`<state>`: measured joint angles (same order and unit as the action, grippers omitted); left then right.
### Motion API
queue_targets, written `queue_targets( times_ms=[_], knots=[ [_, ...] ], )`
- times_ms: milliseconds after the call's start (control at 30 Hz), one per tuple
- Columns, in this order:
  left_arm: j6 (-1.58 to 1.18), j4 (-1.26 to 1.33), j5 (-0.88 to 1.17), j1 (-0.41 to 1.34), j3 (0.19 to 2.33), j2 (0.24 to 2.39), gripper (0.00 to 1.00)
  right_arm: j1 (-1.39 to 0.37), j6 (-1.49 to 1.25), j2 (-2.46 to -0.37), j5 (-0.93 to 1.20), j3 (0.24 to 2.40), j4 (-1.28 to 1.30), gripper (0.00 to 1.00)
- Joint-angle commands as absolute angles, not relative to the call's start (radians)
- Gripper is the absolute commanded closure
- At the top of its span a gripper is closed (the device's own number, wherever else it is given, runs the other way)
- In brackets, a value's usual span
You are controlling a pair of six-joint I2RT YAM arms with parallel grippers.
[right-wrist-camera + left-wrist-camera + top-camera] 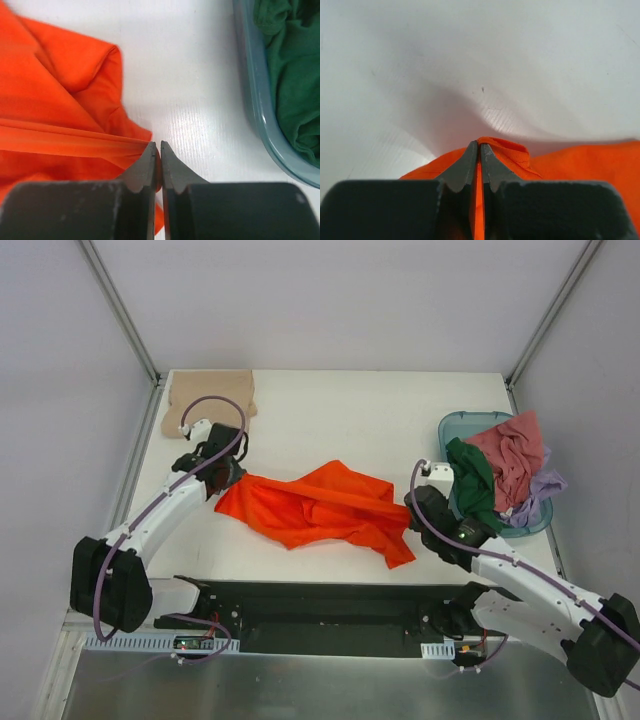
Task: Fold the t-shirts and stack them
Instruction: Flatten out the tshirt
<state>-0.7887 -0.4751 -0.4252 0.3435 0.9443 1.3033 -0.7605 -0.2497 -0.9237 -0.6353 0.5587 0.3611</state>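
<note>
Here, orange shirt (pixel 310 505) spread crumpled on white table (pixel 350 410), pinched at left end by closed left gripper (pixel 479 146), at right end by closed right gripper (pixel 159 146), near teal tub (pixel 455 425).

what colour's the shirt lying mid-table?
Bright orange t-shirt; the top external view shows it best.

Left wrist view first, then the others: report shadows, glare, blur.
Left wrist: soft shadow on the table beyond the orange t-shirt, sheen at left. Right wrist: sheen on the table beside the teal tub, cloth in focus. Top external: even light, faint shadows.
</note>
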Motion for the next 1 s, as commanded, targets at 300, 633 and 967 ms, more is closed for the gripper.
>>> queue_targets(
  times_ms=[300,633,967],
  knots=[
    [-0.694,-0.587,-0.506,0.314,0.983,1.242,1.0,-0.683,-0.12,-0.916,-0.471,0.575,0.276,1.0],
    [-0.56,-0.588,-0.382,0.322,1.343,1.013,1.0,-0.684,0.13,-0.879,-0.459,1.086,0.402,1.0],
    [-0.428,-0.548,-0.105,0.325,1.684,0.759,1.0,-0.684,0.111,-0.667,0.105,1.468,0.485,1.0]
  ],
)
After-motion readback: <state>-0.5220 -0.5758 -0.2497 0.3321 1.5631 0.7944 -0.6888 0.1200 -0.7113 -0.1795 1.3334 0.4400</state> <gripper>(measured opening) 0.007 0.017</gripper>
